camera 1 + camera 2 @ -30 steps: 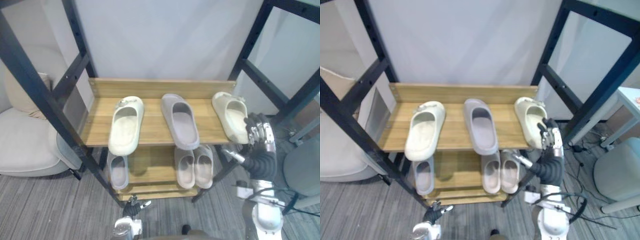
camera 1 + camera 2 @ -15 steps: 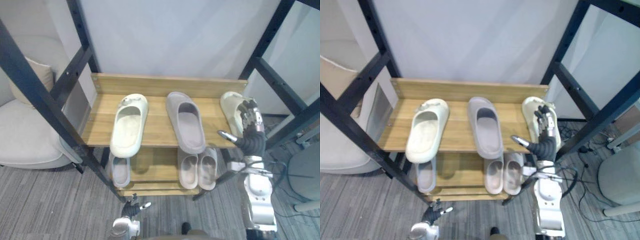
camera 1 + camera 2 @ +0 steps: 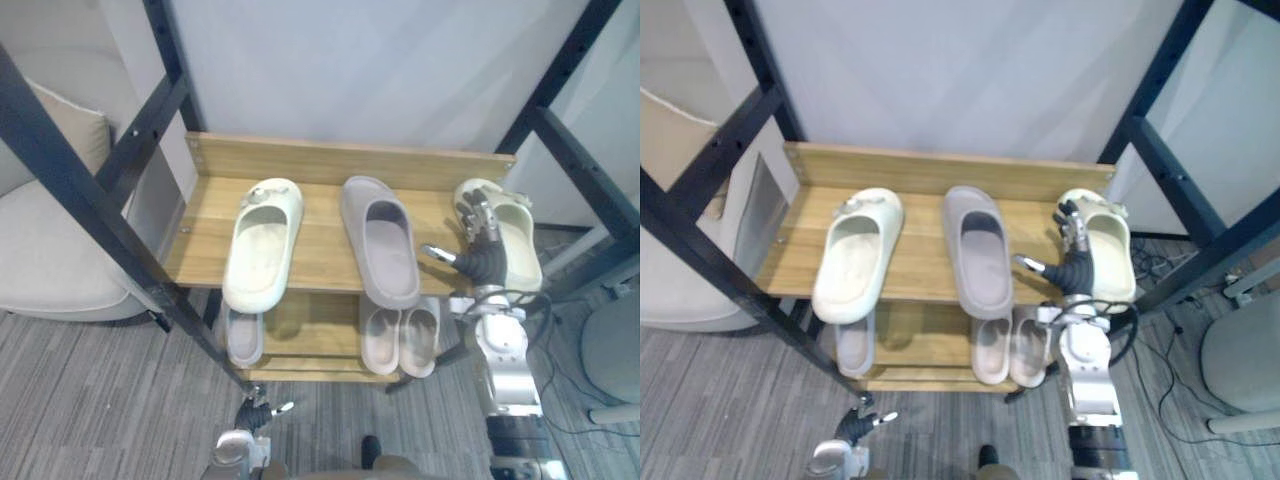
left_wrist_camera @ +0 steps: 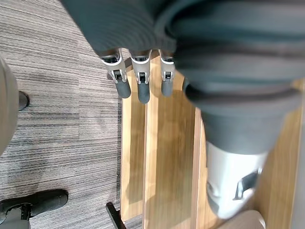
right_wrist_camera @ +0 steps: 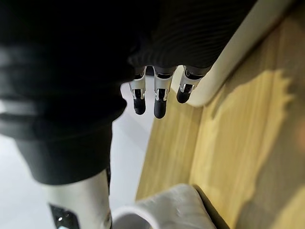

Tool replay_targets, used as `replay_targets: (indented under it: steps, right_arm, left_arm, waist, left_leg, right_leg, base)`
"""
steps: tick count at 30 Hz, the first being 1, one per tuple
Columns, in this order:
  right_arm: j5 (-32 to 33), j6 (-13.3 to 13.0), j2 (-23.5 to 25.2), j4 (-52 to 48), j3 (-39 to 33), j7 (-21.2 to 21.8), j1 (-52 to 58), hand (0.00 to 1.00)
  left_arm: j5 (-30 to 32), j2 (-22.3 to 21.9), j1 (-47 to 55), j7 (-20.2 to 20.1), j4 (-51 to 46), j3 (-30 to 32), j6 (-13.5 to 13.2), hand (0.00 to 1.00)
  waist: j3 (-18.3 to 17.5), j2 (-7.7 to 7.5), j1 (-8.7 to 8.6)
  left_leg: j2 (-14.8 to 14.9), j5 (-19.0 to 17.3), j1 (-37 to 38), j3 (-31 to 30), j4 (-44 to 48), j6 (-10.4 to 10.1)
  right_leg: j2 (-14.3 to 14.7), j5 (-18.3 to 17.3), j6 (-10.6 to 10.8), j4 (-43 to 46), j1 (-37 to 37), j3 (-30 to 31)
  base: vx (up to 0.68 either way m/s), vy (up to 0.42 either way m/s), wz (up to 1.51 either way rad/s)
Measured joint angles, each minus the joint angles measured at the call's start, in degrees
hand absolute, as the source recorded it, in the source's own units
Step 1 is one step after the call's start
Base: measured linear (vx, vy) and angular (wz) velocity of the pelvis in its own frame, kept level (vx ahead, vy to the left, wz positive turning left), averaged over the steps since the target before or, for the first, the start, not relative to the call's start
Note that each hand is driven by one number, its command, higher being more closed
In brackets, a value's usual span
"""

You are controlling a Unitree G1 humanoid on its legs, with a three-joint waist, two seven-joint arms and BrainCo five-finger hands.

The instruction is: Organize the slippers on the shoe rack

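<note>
The wooden shoe rack (image 3: 320,160) carries three slippers on its top shelf: a cream one (image 3: 260,243) at the left, a grey one (image 3: 381,240) in the middle and a cream one (image 3: 510,235) at the right end. My right hand (image 3: 478,248) is open against the left side of the right cream slipper, with its fingers (image 5: 157,100) straight beside the slipper's rim (image 5: 238,52) and its thumb stuck out toward the grey slipper. On the lower shelf lie a grey slipper (image 3: 243,335) and a beige pair (image 3: 400,338). My left hand (image 3: 255,415) hangs open low by the floor, in front of the rack's bottom slats (image 4: 162,167).
Black metal frame posts (image 3: 90,215) slant past both ends of the rack. A pale armchair (image 3: 40,250) stands at the left and a grey seat (image 3: 615,360) at the right. Behind the rack is a white wall. The floor is grey carpet (image 3: 90,400).
The camera has shifted. My right hand has gone from the shelf's front edge by the right cream slipper's toe down and in over the shelf, along the slipper's left side. The left hand stayed low.
</note>
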Motion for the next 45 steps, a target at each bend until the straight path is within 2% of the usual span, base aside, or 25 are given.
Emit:
replay_targets:
  steps: [11,20,31,32,39,45]
  right_arm:
    - [-0.1,0.9,-0.2,0.2,4.0,0.2,-7.4,0.00]
    - [-0.5,1.6,-0.4,2.6,5.6,0.1,-11.7,0.00]
    - [-6.8,4.7,0.2,8.8,5.2,-1.0,-16.6,0.00]
    - [-7.1,5.5,0.4,8.9,5.2,-1.1,-17.4,1.00]
    - [-9.1,6.0,2.5,9.2,3.1,-1.2,-17.7,1.00]
    - [-8.9,4.7,2.6,8.9,1.9,-0.2,-17.2,1.00]
  left_arm:
    - [-0.5,-0.1,-0.2,0.1,-0.9,0.0,-0.1,0.00]
    - [-1.7,0.0,-0.7,0.1,-0.9,0.0,0.0,0.00]
    - [-2.8,0.1,-1.4,0.1,-0.9,0.0,0.1,0.00]
    - [-2.8,0.2,-1.6,0.1,-0.9,0.0,0.1,0.00]
    - [-2.9,0.2,-1.7,0.0,-0.9,0.0,0.2,0.00]
    - [-2.9,0.5,-2.0,0.0,-0.8,0.0,0.6,0.00]
  waist:
    - [0.6,0.25,1.15]
    - [2.0,0.53,1.18]
    - [3.1,0.45,1.81]
    - [3.3,0.30,1.86]
    - [3.5,0.22,1.95]
    - [3.5,-0.33,2.07]
  left_leg:
    - [-0.1,0.0,-0.3,-3.2,0.1,0.0]
    - [-0.1,0.0,-0.4,-4.2,0.1,0.0]
    - [-0.1,1.4,-0.8,-4.6,-1.1,-0.6]
    - [0.0,1.7,-1.0,-4.5,-1.2,-0.9]
    - [0.0,2.2,-1.3,-5.0,-1.9,-1.2]
    - [0.0,2.3,-0.8,-5.1,-2.0,-1.3]
  right_leg:
    - [0.0,0.0,0.0,0.7,0.1,-0.2]
    - [0.0,0.0,0.0,1.2,0.1,-0.7]
    - [0.0,-0.1,-0.1,1.4,-0.5,-1.0]
    - [0.0,-0.1,-0.1,1.4,-1.1,-0.9]
    - [0.1,-0.1,-0.1,1.4,-1.1,-0.9]
    - [0.1,0.0,0.0,0.4,-0.5,-1.0]
  base:
    - [0.01,-0.015,0.07]
    - [-0.02,-0.016,0.03]
    - [-0.06,-0.042,0.01]
    - [-0.06,-0.061,-0.02]
    - [-0.05,-0.034,0.02]
    - [0.01,-0.003,0.01]
